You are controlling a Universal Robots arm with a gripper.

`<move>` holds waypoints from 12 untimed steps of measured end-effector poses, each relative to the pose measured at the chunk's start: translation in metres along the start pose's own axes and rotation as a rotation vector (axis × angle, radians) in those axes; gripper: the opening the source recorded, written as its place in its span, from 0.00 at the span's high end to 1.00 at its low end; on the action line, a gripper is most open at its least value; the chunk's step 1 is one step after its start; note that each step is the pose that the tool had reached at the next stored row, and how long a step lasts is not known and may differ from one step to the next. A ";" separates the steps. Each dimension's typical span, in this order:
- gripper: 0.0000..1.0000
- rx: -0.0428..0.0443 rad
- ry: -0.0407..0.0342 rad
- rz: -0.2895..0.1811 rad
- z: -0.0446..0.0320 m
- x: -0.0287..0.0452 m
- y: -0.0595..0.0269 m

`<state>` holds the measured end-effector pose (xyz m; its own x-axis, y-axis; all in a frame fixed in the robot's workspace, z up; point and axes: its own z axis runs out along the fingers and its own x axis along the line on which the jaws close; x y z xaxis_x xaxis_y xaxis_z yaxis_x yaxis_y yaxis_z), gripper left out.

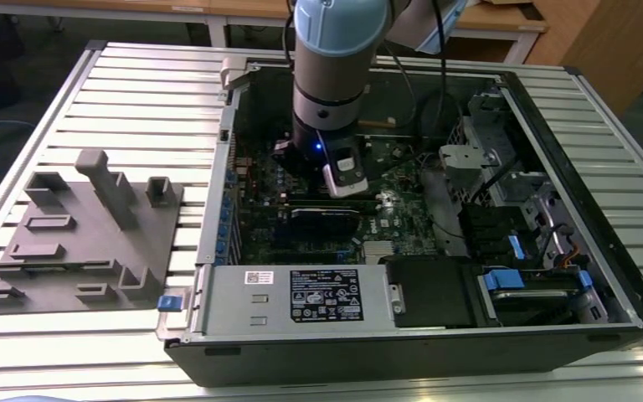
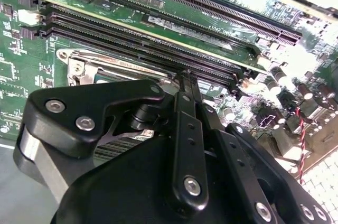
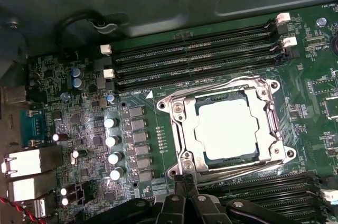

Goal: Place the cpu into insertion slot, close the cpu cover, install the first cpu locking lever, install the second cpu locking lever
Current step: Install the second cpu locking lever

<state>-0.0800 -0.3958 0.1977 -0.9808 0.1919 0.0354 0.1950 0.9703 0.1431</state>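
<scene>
A slatted metal surface [image 1: 131,92] carries an open computer case [image 1: 411,335] lying on its side, with a grey plastic fixture [image 1: 87,234] close beside it toward the exterior view's left. The arm [image 1: 338,75] reaches straight down into the case, over the green motherboard [image 1: 265,226]. In that view the arm's own bulk covers the socket area, so neither the chip nor its frame can be made out there.

The first wrist view looks onto the board from close by and gives what the exterior view cannot: the cpu [image 3: 226,129] lies flat in the socket, its dull silver top facing up and its edges square to the socket. The cpu cover [image 3: 182,121] is folded down around it, the chip showing through the square opening. Thin wire levers [image 3: 240,82] run along the sides of the frame. The long memory slots [image 3: 195,55] run parallel to one side of the socket, with a second bank [image 3: 274,192] on the opposite side.

The gripper [image 3: 185,179] sits at the edge of the socket in the first wrist view, with its fingers drawn together to a narrow tip beside a corner of the frame; whether they pinch a lever there, I cannot tell. The second wrist view shows the same fingers [image 2: 185,84] from behind, closed against each other just beside the frame's edge [image 2: 90,65].
</scene>
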 end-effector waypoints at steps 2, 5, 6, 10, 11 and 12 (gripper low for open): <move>0.89 -0.0099 0.0007 0.000 0.0011 0.0003 0.0003; 0.89 -0.0168 0.0028 0.001 0.0009 0.0006 -0.0001; 0.89 -0.0174 0.0028 0.001 0.0010 0.0006 -0.0001; 0.89 -0.0179 0.0029 0.001 0.0014 0.0036 -0.0008; 0.89 -0.0178 0.0029 0.001 0.0014 0.0047 -0.0010; 0.89 -0.0180 0.0029 0.001 0.0015 0.0059 -0.0013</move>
<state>-0.0860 -0.3957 0.1962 -0.9805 0.1927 0.0385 0.1964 0.9672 0.1608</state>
